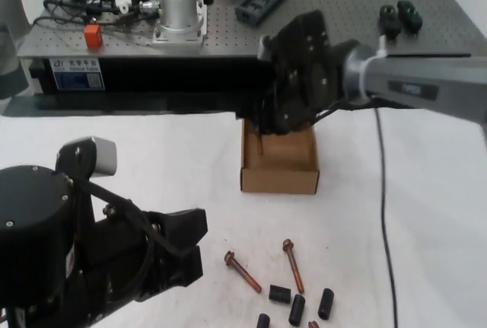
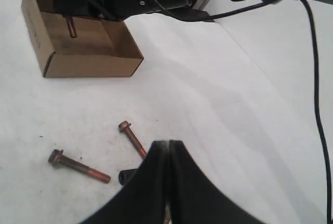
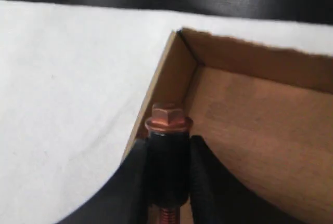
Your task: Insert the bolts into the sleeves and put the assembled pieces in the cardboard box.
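Right wrist view shows the sleeved bolt (image 3: 167,169) clamped across its black sleeve by the right gripper (image 3: 167,148), the fingers narrowed tight onto it. The copper hex head is toward the wrist and the threaded tip points away, down toward the cardboard box (image 3: 250,52). Its long axis stands close to upright. The piece hangs just inside the box's corner, beside one side wall, and from the high view its shank drops past the rim into the box; whether the tip touches the box floor I cannot tell. So the drop is nearly straight below the hand, and I judge that opening the fingers would let the piece fall in. It may tip against the near wall as it goes. The left gripper (image 2: 169,146) sits well away from the box on its open front side, fingers pressed together with nothing between them. Two loose bolts (image 1: 242,271) and several bare sleeves (image 1: 297,309) lie on the white cloth near it, far closer to it than to the right arm.
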